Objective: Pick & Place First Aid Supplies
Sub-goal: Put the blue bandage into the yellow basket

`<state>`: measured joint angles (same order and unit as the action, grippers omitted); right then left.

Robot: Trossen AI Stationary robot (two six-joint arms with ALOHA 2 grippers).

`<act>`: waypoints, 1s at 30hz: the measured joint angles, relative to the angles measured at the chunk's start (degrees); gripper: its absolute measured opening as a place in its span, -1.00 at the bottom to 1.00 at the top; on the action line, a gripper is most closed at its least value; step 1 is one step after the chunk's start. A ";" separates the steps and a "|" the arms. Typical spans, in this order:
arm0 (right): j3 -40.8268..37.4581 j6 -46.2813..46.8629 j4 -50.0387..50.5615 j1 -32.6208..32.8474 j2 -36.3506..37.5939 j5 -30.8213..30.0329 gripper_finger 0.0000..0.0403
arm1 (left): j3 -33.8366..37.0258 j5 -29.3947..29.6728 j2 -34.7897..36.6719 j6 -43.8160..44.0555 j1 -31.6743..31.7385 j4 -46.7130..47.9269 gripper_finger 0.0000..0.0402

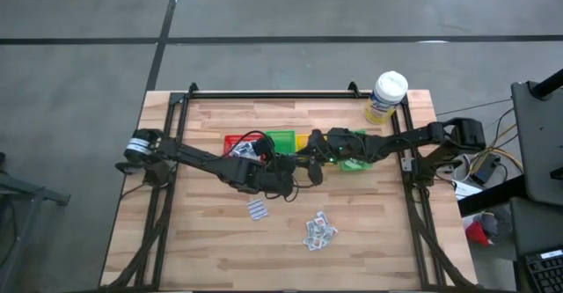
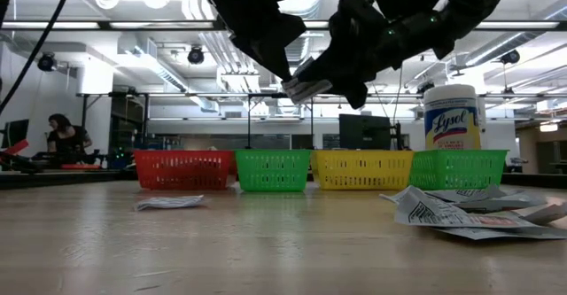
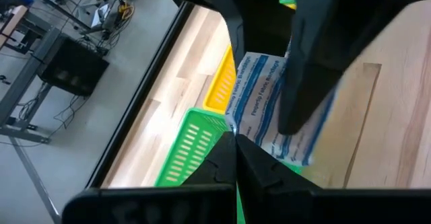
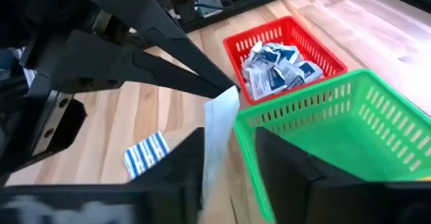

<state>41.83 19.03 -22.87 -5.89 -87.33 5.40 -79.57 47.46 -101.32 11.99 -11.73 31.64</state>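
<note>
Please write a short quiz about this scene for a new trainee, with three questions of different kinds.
1. True or false: the red bin is empty.
2. How many bins stand in the row? A two, B four, C six.
3. Name the white-capped thing that stands at the table's far right corner.
Key: 1 false, it holds packets. 2 B. 3 the bottle.
</note>
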 joint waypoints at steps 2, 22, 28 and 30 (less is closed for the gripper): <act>-0.02 -0.46 -0.02 0.00 0.00 -0.06 -0.55 | 0.00 -0.01 0.00 0.14 0.00 -0.02 -1.00; -0.09 -2.32 0.46 0.00 0.07 -1.16 -0.96 | 0.00 4.59 1.04 -2.48 -0.15 0.41 -0.57; -0.11 -3.01 8.68 -0.01 1.22 -7.06 -0.96 | 0.00 4.79 2.26 1.36 -0.65 8.14 -0.35; -0.02 -3.41 12.95 -0.09 2.14 -9.94 -0.96 | 0.00 4.61 2.59 5.95 -1.08 12.89 -0.33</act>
<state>41.81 15.63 -9.92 -5.98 -85.19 -4.54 -79.57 52.07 -98.73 17.94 -12.81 44.53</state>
